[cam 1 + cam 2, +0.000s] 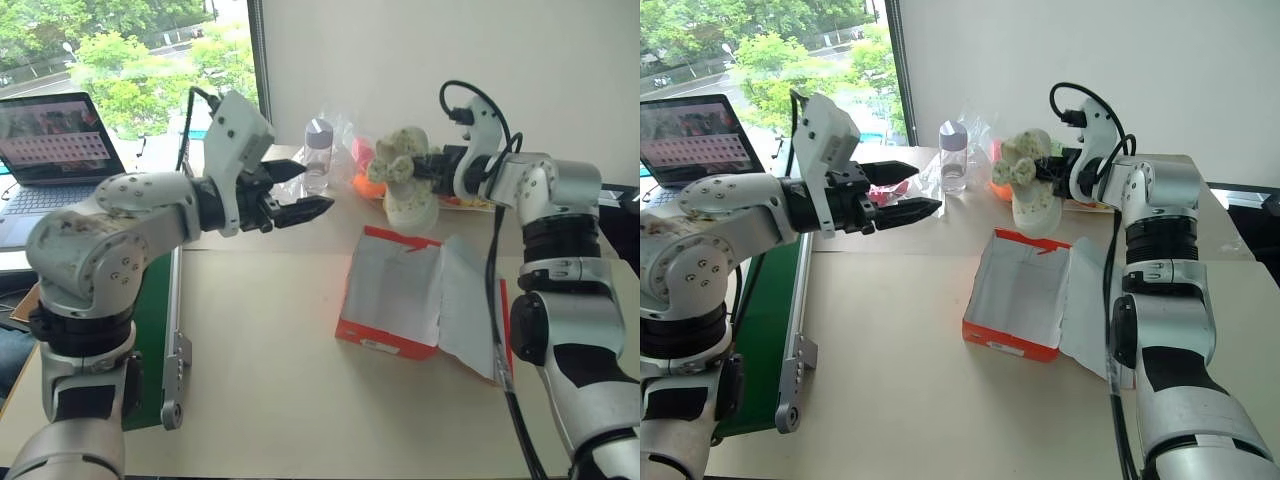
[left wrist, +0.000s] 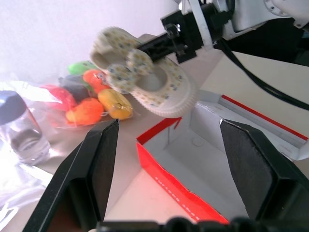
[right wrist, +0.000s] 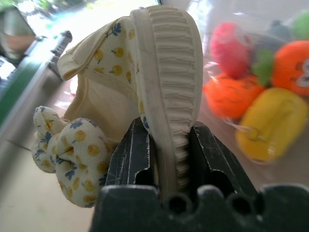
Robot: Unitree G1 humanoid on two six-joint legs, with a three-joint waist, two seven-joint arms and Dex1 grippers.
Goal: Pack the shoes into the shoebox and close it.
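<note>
Table (image 1: 260,380): shoebox (image 1: 395,300) lies open, lid flat toward my right. Shoe (image 1: 405,178) hangs in air beyond the box's far edge, sole edge pinched in my right gripper (image 3: 166,145). My left gripper (image 1: 295,195) spread, empty

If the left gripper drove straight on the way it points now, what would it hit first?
Probably the shoe held in the right gripper, above the open shoebox; the left gripper faces it, though depth is uncertain.

Pale beige tabletop (image 1: 280,380): open orange-red cardboard shoebox w/ white inside (image 1: 395,292) at center; clear plastic jar (image 1: 317,155) at 12; clear bag of colourful plush toys (image 2: 91,99) at 1; laptop (image 1: 50,150) at 10.
</note>
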